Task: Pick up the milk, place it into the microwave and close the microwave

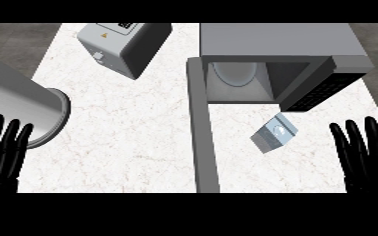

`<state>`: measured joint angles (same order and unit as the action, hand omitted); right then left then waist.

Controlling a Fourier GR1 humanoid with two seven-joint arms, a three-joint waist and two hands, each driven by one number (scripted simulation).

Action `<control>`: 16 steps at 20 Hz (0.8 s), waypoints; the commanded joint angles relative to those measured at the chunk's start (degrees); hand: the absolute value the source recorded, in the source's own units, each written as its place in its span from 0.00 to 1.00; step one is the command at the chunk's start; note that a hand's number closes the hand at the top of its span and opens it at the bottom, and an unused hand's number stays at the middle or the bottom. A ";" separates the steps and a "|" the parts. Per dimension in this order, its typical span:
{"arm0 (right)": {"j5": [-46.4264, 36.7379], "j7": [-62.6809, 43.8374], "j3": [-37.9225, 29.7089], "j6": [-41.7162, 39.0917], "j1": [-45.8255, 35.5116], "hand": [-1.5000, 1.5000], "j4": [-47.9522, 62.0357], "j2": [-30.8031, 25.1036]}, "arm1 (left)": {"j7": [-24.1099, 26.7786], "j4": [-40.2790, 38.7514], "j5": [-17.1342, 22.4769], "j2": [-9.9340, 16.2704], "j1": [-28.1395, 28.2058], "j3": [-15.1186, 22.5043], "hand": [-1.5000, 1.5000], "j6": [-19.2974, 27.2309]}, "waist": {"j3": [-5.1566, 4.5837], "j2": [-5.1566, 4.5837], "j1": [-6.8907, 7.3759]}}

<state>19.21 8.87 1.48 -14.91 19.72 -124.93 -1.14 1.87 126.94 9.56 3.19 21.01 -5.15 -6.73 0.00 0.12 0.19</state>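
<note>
The milk (pixel 274 133) is a small grey-and-white carton standing on the white counter, just in front of the microwave (pixel 284 55). The microwave is open, its door (pixel 201 130) swung out toward me to the carton's left, and a round glass plate shows inside. At the lower right edge my right hand (pixel 357 155) rests open with its fingers up, to the right of the carton and apart from it. My left hand (pixel 10 150) rests open at the lower left edge, far from the carton.
A grey toaster-like appliance (pixel 122 45) stands at the back left. A large shiny metal cylinder (pixel 33 110) lies at the left edge beside my left hand. Bare counter (pixel 133 140) spreads between the cylinder and the door.
</note>
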 commanded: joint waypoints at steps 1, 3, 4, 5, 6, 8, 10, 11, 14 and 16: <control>-3.36 3.11 -2.04 1.16 -1.00 0.00 4.19 0.91 | -0.73 2.68 1.65 0.15 2.06 -1.42 0.00 -1.40 | 0.01 -0.05 0.00; -7.05 6.00 1.40 6.80 -0.43 0.00 4.46 1.10 | 1.33 3.62 -0.71 -2.47 5.40 1.59 0.00 -1.29 | 0.01 -0.03 0.08; -6.87 7.30 1.02 7.04 -0.79 0.00 6.04 1.11 | 2.42 2.14 0.23 -1.81 6.21 -0.11 0.00 -2.53 | 0.00 -0.04 0.09; -6.07 6.90 -2.04 4.96 -3.82 0.00 8.96 1.11 | 1.41 4.06 -3.22 -3.07 4.91 3.10 0.00 0.22 | 0.02 -0.08 0.06; -7.79 8.71 0.78 6.91 -1.65 0.00 8.40 1.12 | 0.50 5.36 1.30 -1.48 7.03 -0.40 0.00 -2.91 | 0.01 -0.04 0.08; -5.92 7.16 -3.91 6.68 -8.26 0.00 13.28 0.45 | 3.37 2.14 -0.27 -2.22 7.91 0.17 0.00 -4.15 | 0.01 -0.09 0.22; -9.24 6.89 -1.56 8.47 -6.47 0.00 12.16 1.12 | 2.84 2.90 -0.82 -2.82 8.78 0.81 0.00 -4.66 | 0.00 -0.06 0.06; -6.09 11.61 -6.48 5.49 -10.86 0.00 21.78 -0.41 | 2.65 5.49 -2.12 -3.13 8.41 3.73 0.00 -2.04 | 0.04 -0.13 0.30; -7.45 13.79 -5.12 5.27 -6.18 0.00 21.34 0.66 | 5.72 2.79 -0.48 -2.02 10.03 -0.54 0.00 -5.46 | 0.01 -0.06 0.06; -7.76 13.82 -8.32 6.64 -11.53 0.00 26.15 -0.77 | 4.64 2.96 1.23 -1.65 9.32 -1.08 0.00 -6.31 | 0.01 -0.09 0.17</control>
<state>11.32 20.34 -3.54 -8.46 11.02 -104.52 -0.91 5.64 130.32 9.25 0.97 29.83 -4.42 -11.15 0.01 0.03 0.34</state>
